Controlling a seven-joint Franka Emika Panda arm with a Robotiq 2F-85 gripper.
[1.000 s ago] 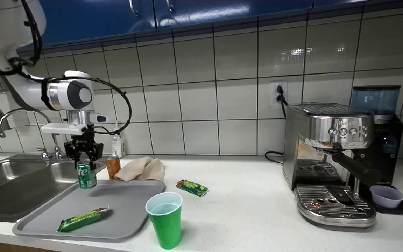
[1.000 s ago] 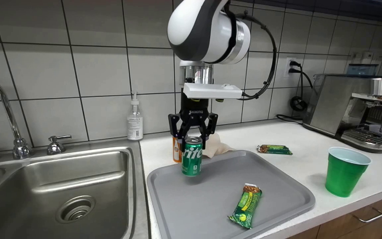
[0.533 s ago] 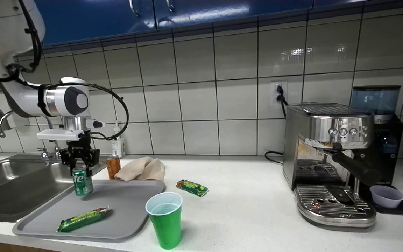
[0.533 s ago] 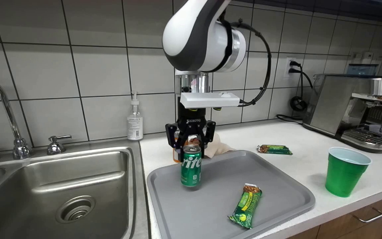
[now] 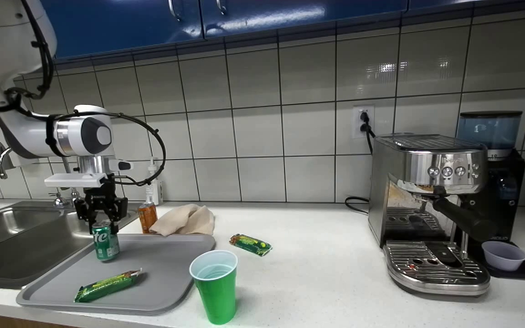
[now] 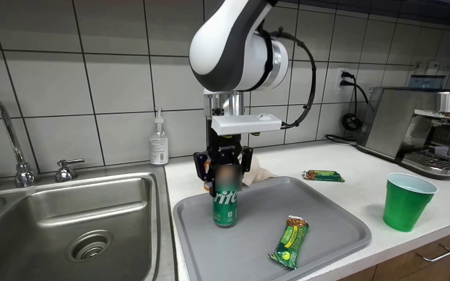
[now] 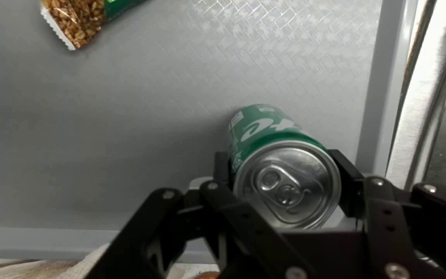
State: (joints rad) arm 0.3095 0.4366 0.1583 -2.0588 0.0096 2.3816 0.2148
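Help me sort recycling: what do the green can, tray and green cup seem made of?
Green can: metal, likely aluminium; its bare top is shiny, with a pull tab.
Tray: probably satin plastic, with a woven-looking texture that catches light.
Green cup: likely plastic, smooth, slightly glossy, pale inside; coated paper is possible.

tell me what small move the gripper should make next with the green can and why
I'd probably ease the green can straight down a touch before letting go: the gripper clasps it near its top, and its base is at or just above the gray tray. The views don't settle whether it touches, so seating it first seems safer.
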